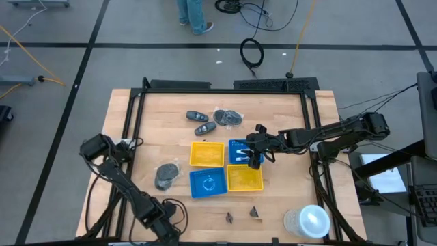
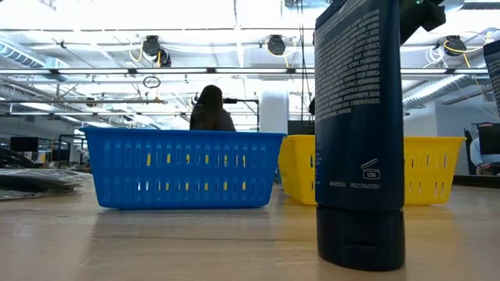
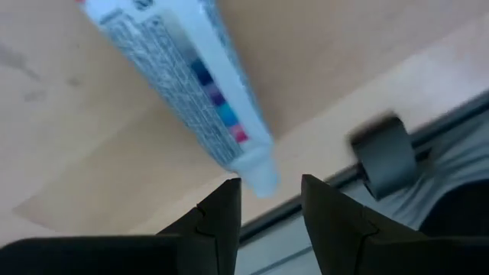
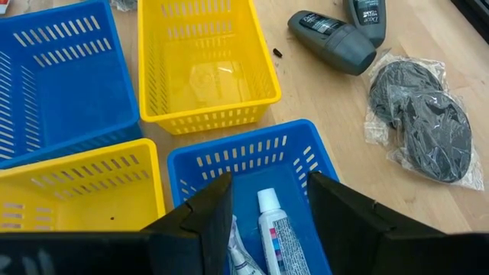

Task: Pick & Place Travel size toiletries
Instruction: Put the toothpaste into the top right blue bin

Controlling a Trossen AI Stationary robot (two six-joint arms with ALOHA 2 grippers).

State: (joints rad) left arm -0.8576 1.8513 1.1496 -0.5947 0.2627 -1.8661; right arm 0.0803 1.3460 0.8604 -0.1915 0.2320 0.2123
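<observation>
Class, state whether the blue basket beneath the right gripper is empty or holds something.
Not empty: the blue basket holds a white toiletry tube, seen between the open right gripper fingers.

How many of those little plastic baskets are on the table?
4, clustered: far yellow basket, far blue basket, near blue basket, near yellow basket. None seems hidden.

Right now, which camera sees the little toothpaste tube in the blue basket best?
The right wrist view: the tube lies inside the blue basket, cap and coloured markings plain, between the open right gripper fingers. The high view shows only a white speck there under the gripper. The low view hides it, and the left wrist view shows a different tube.
</observation>
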